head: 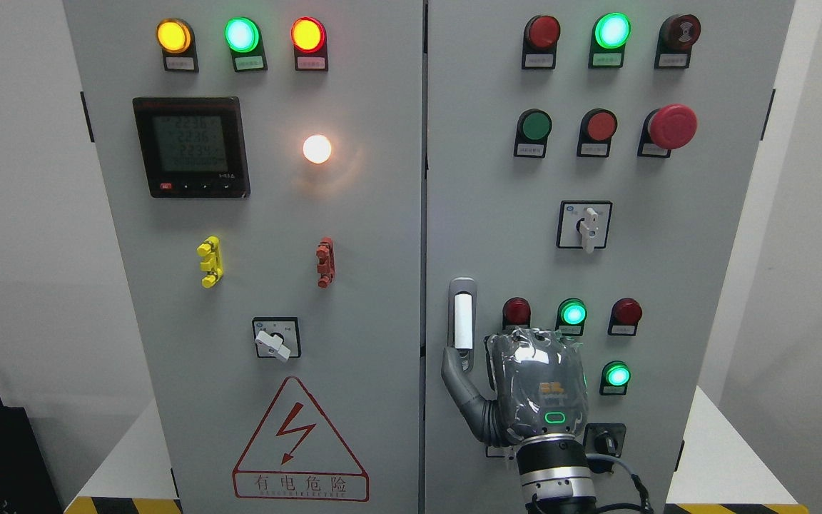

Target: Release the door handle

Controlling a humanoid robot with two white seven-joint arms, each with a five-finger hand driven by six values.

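Grey cabinet (382, 214), robot hand (518, 385) beside door handle (462, 321)

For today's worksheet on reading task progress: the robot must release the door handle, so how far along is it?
Done: both grey cabinet doors look shut and flush.

In hand: the right hand, grey and wrapped in clear plastic, sits just below the white and silver door handle, its thumb touching the handle's lower end. Whether the other fingers grip anything is hidden.

Left: lifting the thumb clear and drawing the hand away from the door.
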